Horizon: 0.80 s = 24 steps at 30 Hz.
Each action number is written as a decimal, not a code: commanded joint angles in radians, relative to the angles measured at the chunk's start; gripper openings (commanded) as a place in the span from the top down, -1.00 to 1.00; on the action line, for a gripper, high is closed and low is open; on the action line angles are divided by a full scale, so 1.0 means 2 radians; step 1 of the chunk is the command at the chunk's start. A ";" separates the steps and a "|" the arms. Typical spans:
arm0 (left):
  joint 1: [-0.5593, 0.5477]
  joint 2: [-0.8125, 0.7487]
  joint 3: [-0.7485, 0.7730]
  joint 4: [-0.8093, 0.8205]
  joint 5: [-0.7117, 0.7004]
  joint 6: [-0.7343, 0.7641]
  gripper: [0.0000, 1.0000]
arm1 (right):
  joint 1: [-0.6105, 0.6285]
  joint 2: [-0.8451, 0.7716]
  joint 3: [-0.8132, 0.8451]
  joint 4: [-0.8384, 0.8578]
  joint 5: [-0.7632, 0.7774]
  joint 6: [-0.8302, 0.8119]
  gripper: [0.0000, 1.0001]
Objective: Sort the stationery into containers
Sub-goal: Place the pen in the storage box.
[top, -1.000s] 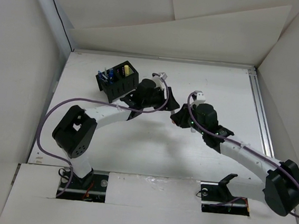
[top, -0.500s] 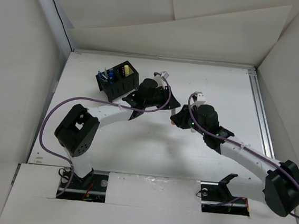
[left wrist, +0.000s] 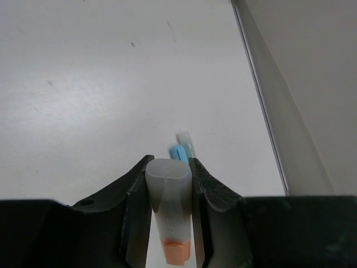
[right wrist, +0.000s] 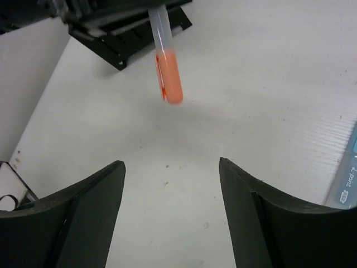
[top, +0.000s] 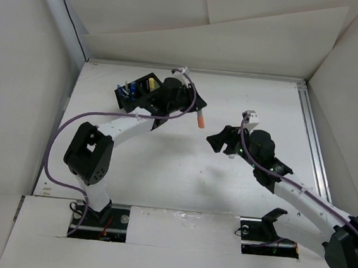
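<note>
At the far left the black mesh organizer (top: 135, 104) stands with blue pens (top: 131, 90) and a yellow highlighter (top: 151, 84) in its compartments. Just to its right, my left pincer (left wrist: 168, 167) is clamped on the orange highlighter (left wrist: 169, 187), holding it clear above the table (top: 163, 170). To its right a light blue highlighter (left wrist: 179, 152) lies on the table, and near it, my right pincer (right wrist: 171, 164) is spread wide with nothing between its fingers.

Fingers (left wrist: 135, 196) pinch the orange highlighter (left wrist: 169, 207); a light blue highlighter (left wrist: 181, 149) lies beyond.
</note>
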 commanded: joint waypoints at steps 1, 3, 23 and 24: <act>0.037 -0.008 0.065 -0.023 -0.060 0.015 1.00 | -0.006 -0.034 -0.006 0.013 0.008 0.000 -0.51; 0.068 0.001 0.086 -0.032 -0.090 0.015 1.00 | -0.006 -0.039 -0.010 0.013 0.021 0.006 -0.51; 0.169 0.098 0.224 -0.101 -0.414 0.147 1.00 | -0.040 -0.035 -0.020 -0.015 0.101 0.048 1.00; 0.169 0.098 0.220 -0.096 -0.414 0.147 1.00 | -0.040 -0.035 -0.020 -0.015 0.101 0.048 0.99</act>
